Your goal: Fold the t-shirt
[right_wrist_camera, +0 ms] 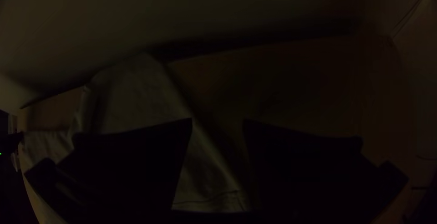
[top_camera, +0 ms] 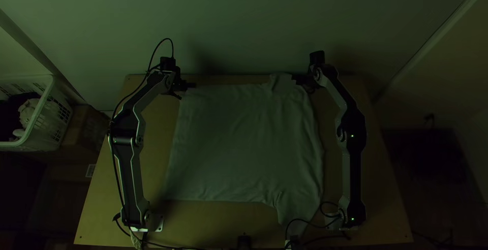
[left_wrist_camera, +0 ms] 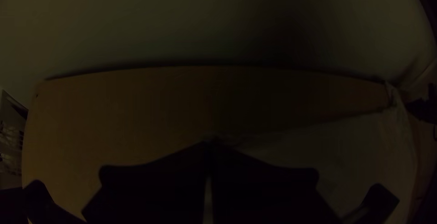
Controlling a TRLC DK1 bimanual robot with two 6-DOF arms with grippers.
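T-shirt (top_camera: 244,143) spreads rightward from left gripper (left_wrist_camera: 210,146), clamped at far hem corner (top_camera: 187,93). Right gripper (right_wrist_camera: 218,122): fingers apart, beside far sleeve (top_camera: 282,84).

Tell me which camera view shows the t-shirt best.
The top view: the t-shirt lies spread there, with its body and both the near sleeve and the far sleeve in sight. The left wrist view shows its far edge and part of the body; the right wrist view, a partly blocked stretch around the far sleeve.

The top view's left edge crops the white basket (top_camera: 50,119).
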